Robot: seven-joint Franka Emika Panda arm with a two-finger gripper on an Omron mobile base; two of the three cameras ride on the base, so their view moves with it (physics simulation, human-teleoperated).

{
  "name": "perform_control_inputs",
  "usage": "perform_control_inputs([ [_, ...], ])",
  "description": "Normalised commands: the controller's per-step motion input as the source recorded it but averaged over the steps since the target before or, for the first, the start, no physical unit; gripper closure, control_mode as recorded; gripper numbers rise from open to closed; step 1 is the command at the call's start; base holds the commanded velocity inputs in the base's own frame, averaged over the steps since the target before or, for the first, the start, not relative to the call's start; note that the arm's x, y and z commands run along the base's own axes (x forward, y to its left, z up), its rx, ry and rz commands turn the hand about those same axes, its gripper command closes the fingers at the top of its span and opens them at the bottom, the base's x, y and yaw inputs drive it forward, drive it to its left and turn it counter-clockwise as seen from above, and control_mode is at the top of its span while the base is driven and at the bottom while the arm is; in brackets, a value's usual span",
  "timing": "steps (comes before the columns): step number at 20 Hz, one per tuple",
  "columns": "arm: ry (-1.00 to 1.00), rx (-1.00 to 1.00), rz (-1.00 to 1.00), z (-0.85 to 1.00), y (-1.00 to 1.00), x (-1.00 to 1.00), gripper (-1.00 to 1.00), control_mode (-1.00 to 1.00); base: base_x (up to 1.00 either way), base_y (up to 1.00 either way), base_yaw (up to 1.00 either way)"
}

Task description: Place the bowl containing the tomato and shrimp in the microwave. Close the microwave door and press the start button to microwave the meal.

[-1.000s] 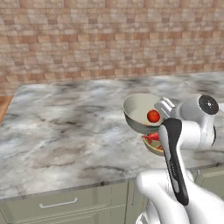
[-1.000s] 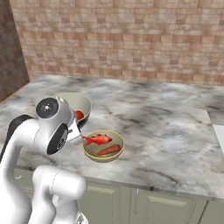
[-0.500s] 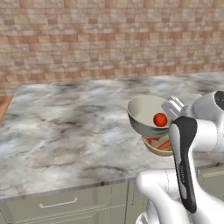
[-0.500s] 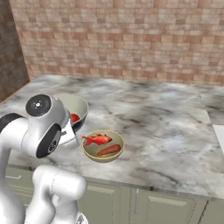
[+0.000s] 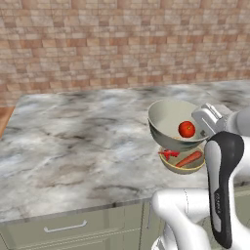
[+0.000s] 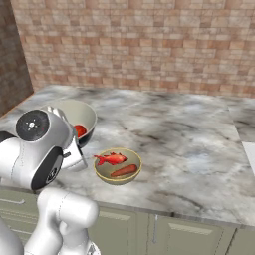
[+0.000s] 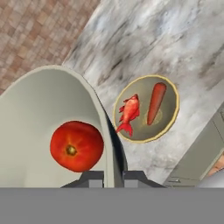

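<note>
Hand view has my jaws pinched narrow on the rim of the bowl [image 7: 52, 131], one tip inside the wall and one outside, so the gripper [image 7: 113, 177] is holding it by the edge. Just past the inner tip sits the tomato [image 7: 76, 145], resting low in the bowl; I can't make out the shrimp from any angle. Below and beyond the rim lies the tan bowl [image 7: 146, 114] with its red fish [image 7: 128, 113] and orange stick [image 7: 155, 103], on the marble counter [image 7: 166, 39].

Compared with a second ago, the bowl has risen and swung: in the left base view it now hangs clear above the tan bowl and tips toward the camera, and the arm has rotated across both base views. I read that as the lift being done and the carry under way. The microwave isn't anywhere ahead of me, so I judge the base or arm must turn next, and that tilt could roll the tomato out
</note>
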Motion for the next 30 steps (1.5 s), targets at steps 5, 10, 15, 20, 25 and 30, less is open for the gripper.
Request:
perform_control_inputs([
  [5,-0.05,0.00,0.00,-0.07,0.16,-0.11,1.00,-1.00,0.00,0.00,0.00],
  [10,-0.04,0.00,0.00,-0.11,0.23,-0.15,1.00,-1.00,0.00,0.00,0.00],
  [15,-0.03,0.00,-0.02,0.00,0.00,-0.01,1.00,-1.00,0.00,0.00,0.00],
  [20,0.00,0.00,0.00,0.00,0.00,0.00,1.00,1.00,0.04,0.00,0.00],
  [25,0.00,0.00,0.00,0.00,0.00,0.00,1.00,1.00,-0.27,0.00,0.00],
  [30,0.00,0.00,0.00,0.00,0.00,0.00,1.00,1.00,-0.55,0.00,0.00],
])
